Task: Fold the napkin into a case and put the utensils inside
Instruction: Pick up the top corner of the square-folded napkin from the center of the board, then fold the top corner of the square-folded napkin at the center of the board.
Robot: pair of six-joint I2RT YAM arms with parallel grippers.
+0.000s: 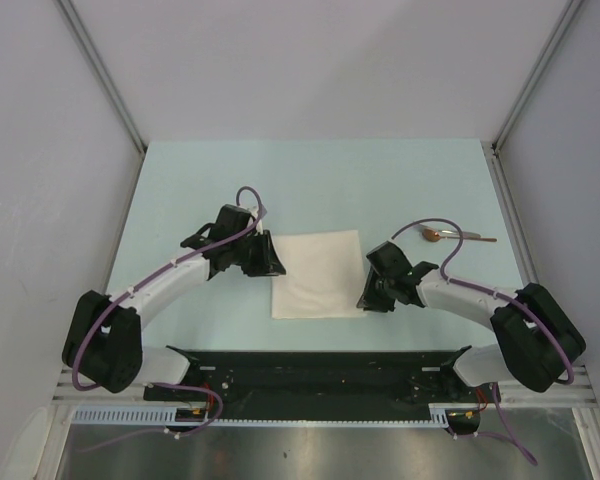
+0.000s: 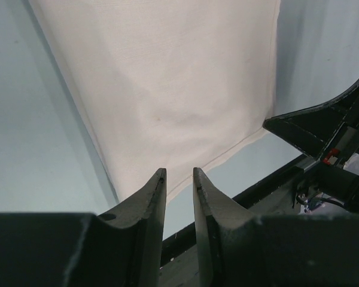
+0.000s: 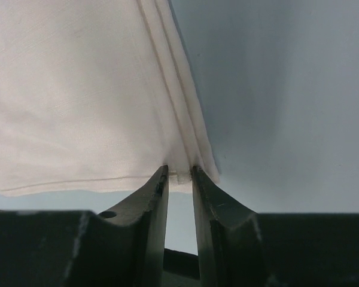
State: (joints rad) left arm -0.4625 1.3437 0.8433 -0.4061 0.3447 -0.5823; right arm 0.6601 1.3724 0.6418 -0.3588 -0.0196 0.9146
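Top view, napkin: I am looking down on the napkin (image 1: 320, 272), which is lying flat as a pale, near-square sheet on the light blue table (image 1: 310, 190).
Top view, left gripper: The left gripper (image 1: 268, 258) is sitting at the napkin's left edge, toward its far corner.
Top view, right gripper: The right gripper (image 1: 372, 297) is sitting at the napkin's near right corner.
Top view, spoon: The spoon (image 1: 450, 235) is lying on the table well off to the right of the napkin, out past its far corner. It is touching neither the cloth nor a gripper.
Left wrist view, jaws: My left jaws are standing drawn in to a narrow gap. Their tips are lining up with a hemmed edge of the napkin (image 2: 167, 89), close to a corner. They are catching no cloth, only hovering over it.
Right wrist view, jaws: My right jaws are closing on the napkin (image 3: 78, 89) at its corner. A sliver of white cloth is showing between the tips, and stacked edges are running along that side.
Progress: I am judging this to be an early fold. The stacked edges are hinting at one fold already made, but no narrow case is showing. The remaining folds and the loading of the spoon are all waiting to be done.
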